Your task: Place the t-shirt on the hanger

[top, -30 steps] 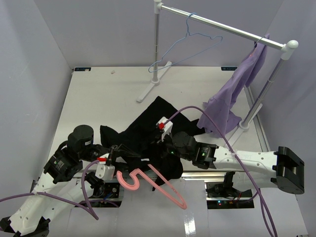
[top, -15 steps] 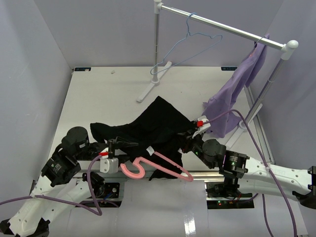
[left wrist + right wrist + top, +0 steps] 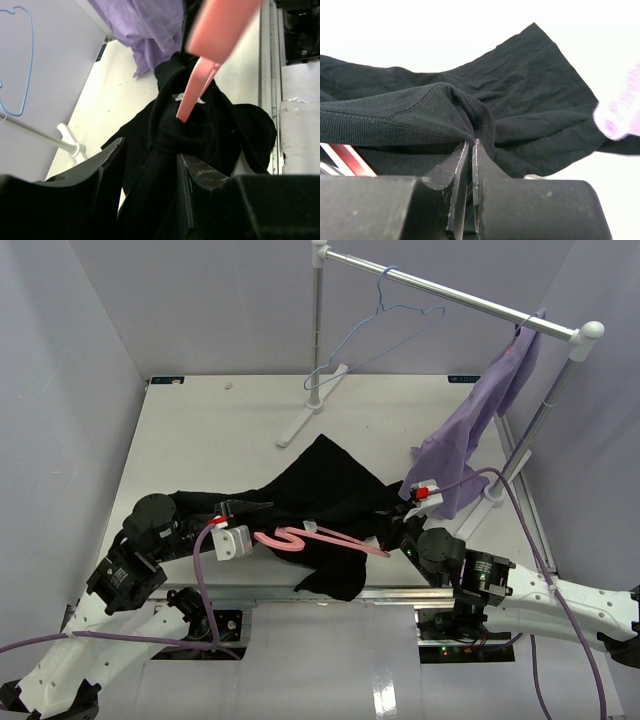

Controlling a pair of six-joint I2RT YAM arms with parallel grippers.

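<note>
The black t-shirt (image 3: 330, 485) is stretched across the near middle of the table between my two grippers. The pink hanger (image 3: 330, 538) lies almost level over its near edge, with the hook toward the left arm. In the left wrist view the hanger (image 3: 197, 85) runs down into the ribbed collar of the t-shirt (image 3: 195, 135). My left gripper (image 3: 250, 508) (image 3: 150, 150) has a thick band of black cloth between its fingers. My right gripper (image 3: 393, 515) (image 3: 471, 142) is shut on a fold of the t-shirt (image 3: 530, 75) by the collar. A strip of the hanger (image 3: 347, 157) shows under the cloth.
A clothes rack's silver rail (image 3: 450, 295) crosses the back right, with feet at the back middle (image 3: 305, 415) and right (image 3: 490, 495). A thin light-blue wire hanger (image 3: 385, 330) and a lavender garment (image 3: 470, 430) hang from it. A metal rail edges the table's front (image 3: 400, 592).
My right gripper has moved right and back with the t-shirt, stretching it out. My left arm has lifted the hanger from below the table's front edge, and it now lies level at the shirt.
</note>
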